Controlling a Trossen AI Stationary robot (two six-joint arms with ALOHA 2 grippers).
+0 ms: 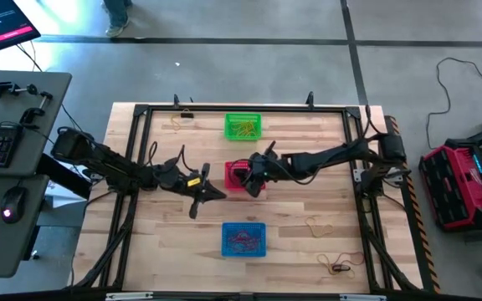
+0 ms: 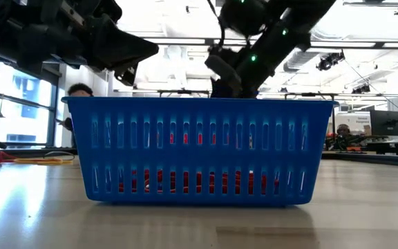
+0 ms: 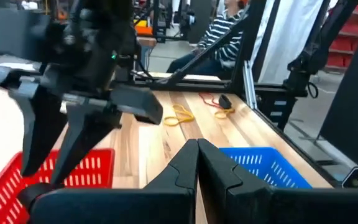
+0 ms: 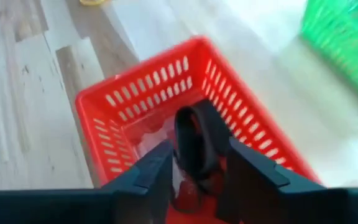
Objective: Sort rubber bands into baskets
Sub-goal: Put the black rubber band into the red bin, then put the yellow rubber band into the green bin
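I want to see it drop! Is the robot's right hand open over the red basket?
Open. The right hand hangs over the red basket, fingers apart, a black band between them.

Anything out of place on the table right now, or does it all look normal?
A few rubber bands still lie loose on the wood by the table's right edge, outside any basket. The green basket, red basket and blue basket stand upright in a row. The right gripper is open over the red one.

Three baskets in line down middle of surface: far basket, middle basket, near basket. Right pincer over middle basket, band between its fingers. Left pincer just left of middle basket. Loose bands right of near basket; more by near right corner.
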